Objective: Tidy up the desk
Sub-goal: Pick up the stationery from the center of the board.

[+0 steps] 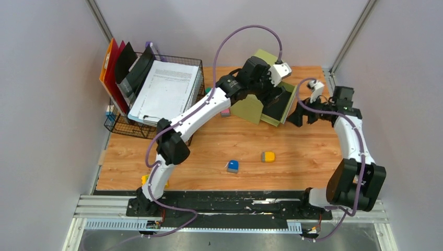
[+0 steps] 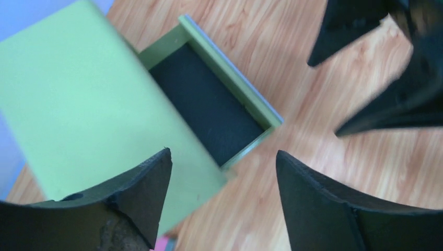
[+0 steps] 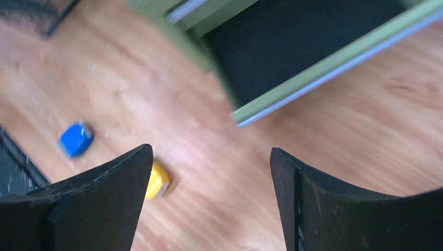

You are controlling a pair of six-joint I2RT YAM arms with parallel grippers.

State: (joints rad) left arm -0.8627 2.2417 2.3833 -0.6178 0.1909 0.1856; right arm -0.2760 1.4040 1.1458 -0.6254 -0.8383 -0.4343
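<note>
While lengthwise left-to-right, desk (image 1: 219,149) with rail (image 1: 224,201) along near edge.

Bright, even light; soft shadows on the desk (image 1: 303,141). Top view sharp; both wrist views motion-blurred, the right worse.
</note>
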